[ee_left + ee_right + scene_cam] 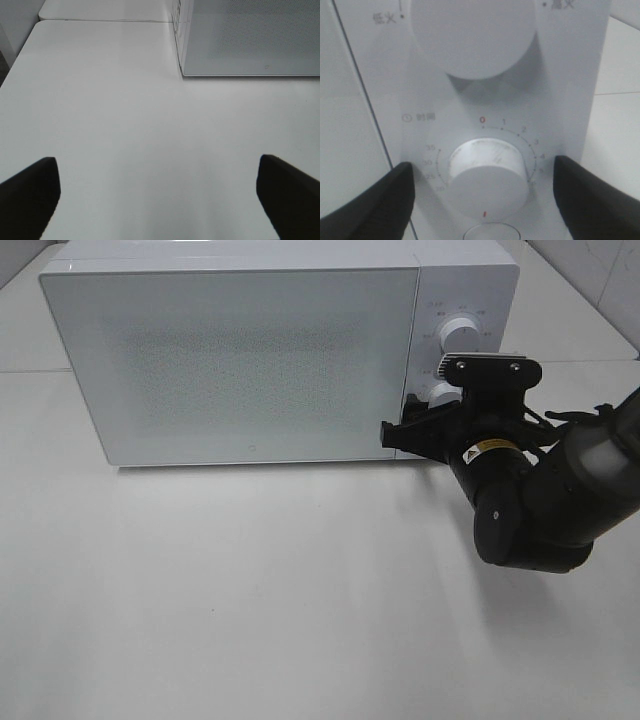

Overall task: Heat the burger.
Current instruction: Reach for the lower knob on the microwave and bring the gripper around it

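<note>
The burger is out of view; the white microwave [250,350] stands at the back of the table with its door shut. My right gripper [425,422] is up against the control panel. In the right wrist view it [485,175] stands open, with a black finger on either side of the white timer knob [487,180] and a gap between each finger and the knob. The larger power knob [472,35] sits above the timer knob on the panel. My left gripper [160,200] hangs open over bare tabletop, nothing between its fingers [30,197].
The white table [250,600] stretches in front of the microwave. The left wrist view shows the microwave's front corner [182,70] and the table's edge [20,55]. A seam between tabletops [590,362] runs behind the right arm.
</note>
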